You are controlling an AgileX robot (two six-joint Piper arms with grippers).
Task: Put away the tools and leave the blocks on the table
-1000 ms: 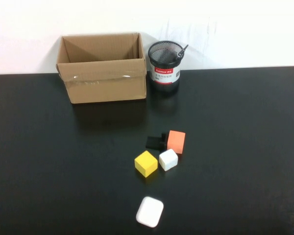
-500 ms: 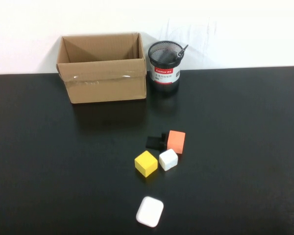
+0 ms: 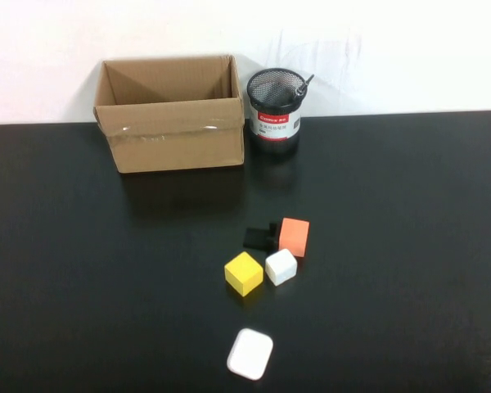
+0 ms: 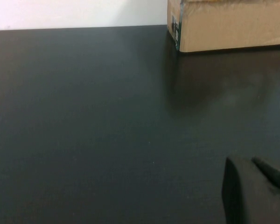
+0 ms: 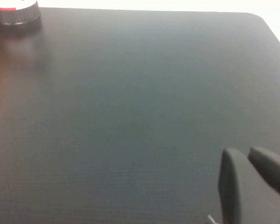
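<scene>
On the black table (image 3: 409, 213) lie the yellow cube (image 3: 244, 273), the white cube (image 3: 281, 267), the orange cuboid (image 3: 294, 236) and the black piece (image 3: 258, 237), close together at the middle. A slim black handle (image 3: 303, 87) sticks out of the black mesh cup (image 3: 274, 110) at the back. The scissors and the pliers are hidden. Neither arm shows in the high view. My left gripper (image 4: 249, 161) is shut and empty above bare table, well short of the cardboard box (image 4: 228, 23). My right gripper (image 5: 245, 151) is shut and empty above bare table, far from the cup (image 5: 14, 11).
An open cardboard box (image 3: 172, 123) stands at the back, left of the mesh cup, against the white wall. A flat white rounded piece (image 3: 250, 354) lies near the front edge, in front of the blocks.
</scene>
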